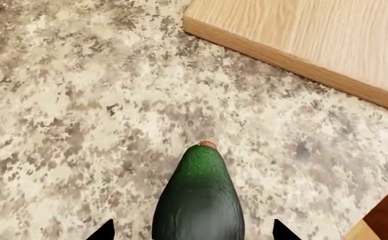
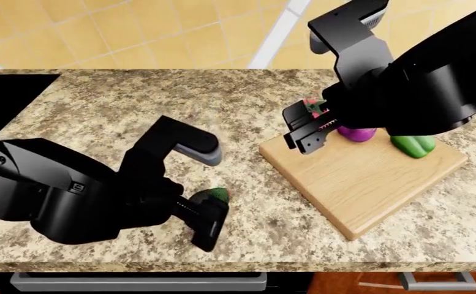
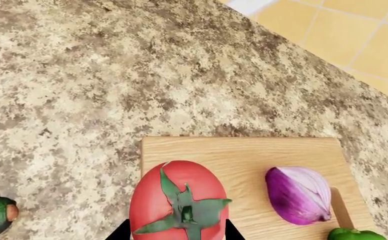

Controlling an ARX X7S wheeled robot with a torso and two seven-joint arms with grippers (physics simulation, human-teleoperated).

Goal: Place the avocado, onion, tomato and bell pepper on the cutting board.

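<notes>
On the speckled granite counter (image 2: 98, 110) the black left gripper (image 2: 209, 211) is open around the dark green egg-shaped avocado (image 2: 213, 195) beside the light-wood rectangular cutting board (image 2: 369, 177), above which the right gripper (image 2: 307, 128) pinches the glossy red tomato (image 3: 178, 200) near the purple onion (image 2: 356, 133) and green bell pepper (image 2: 413, 145).

tomato (image 2: 310, 107): mostly hidden behind right gripper (image 2: 306, 131) | avocado (image 2: 214, 195): half hidden by left gripper (image 2: 203, 215) | bell pepper (image 3: 355, 234): cropped beside onion (image 3: 299, 194)
</notes>
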